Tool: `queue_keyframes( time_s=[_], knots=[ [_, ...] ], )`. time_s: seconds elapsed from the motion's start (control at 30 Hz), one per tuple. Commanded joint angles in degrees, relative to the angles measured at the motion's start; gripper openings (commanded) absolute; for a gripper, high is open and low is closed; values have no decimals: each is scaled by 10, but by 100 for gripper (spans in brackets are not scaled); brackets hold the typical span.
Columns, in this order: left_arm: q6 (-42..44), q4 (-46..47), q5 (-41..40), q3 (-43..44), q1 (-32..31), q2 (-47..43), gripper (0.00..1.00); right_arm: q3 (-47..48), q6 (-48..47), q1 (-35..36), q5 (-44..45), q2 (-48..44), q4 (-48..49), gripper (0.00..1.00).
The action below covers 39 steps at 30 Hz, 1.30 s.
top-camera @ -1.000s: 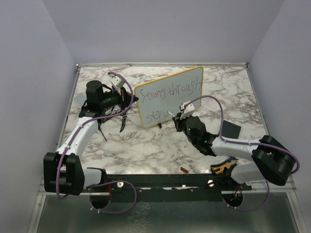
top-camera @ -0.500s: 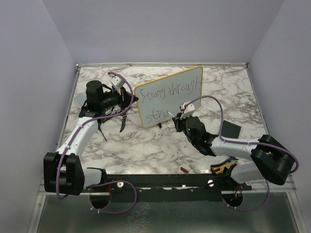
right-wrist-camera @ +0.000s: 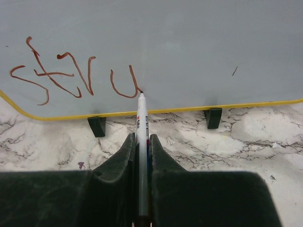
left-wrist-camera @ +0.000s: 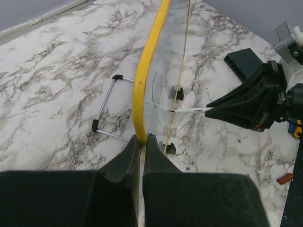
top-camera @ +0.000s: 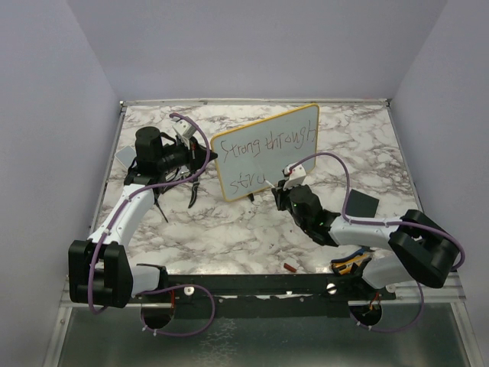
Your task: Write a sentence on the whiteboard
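The whiteboard (top-camera: 267, 149) stands upright on small black feet, yellow-framed. The sentence (top-camera: 263, 144) runs in two lines, the lower one reading "stru" (right-wrist-camera: 71, 75). My left gripper (top-camera: 206, 157) is shut on the board's yellow left edge (left-wrist-camera: 142, 85), its fingertips (left-wrist-camera: 150, 140) pinching the frame. My right gripper (top-camera: 284, 186) is shut on a white marker (right-wrist-camera: 141, 118), whose tip touches the board at the end of the "u". From the left wrist view the marker (left-wrist-camera: 189, 109) sticks out of the right gripper (left-wrist-camera: 210, 109) to the board face.
A dark square slab (top-camera: 361, 204) lies right of the right arm. A small red-brown cap (top-camera: 290, 267) sits near the front edge. A wire stand (left-wrist-camera: 106, 111) props the board from behind. A grey block (top-camera: 122, 157) lies at the far left. Walls enclose the table.
My right gripper with the marker has moved slightly down, nearer the board's lower edge. The left arm and the whiteboard have not moved.
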Motion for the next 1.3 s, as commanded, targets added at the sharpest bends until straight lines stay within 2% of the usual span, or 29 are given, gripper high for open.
queue_keyframes(
  time_s=[0.0, 0.17, 0.5, 1.0, 1.27],
  knots=[
    [17, 3, -11, -9, 1, -10, 0, 4, 10, -2, 38, 20, -9, 1],
    [18, 3, -11, -8, 1, -11, 0, -1, 10, -2, 48, 7, -10, 1],
    [17, 3, -11, -8, 1, -11, 0, -11, -10, -2, 56, -76, -19, 1],
    [17, 5, -9, -9, 1, -11, 0, 33, -61, -7, 69, -39, 13, 1],
    [17, 6, -10, -9, 1, -12, 0, 41, -73, -7, 29, -34, 19, 1]
  ],
)
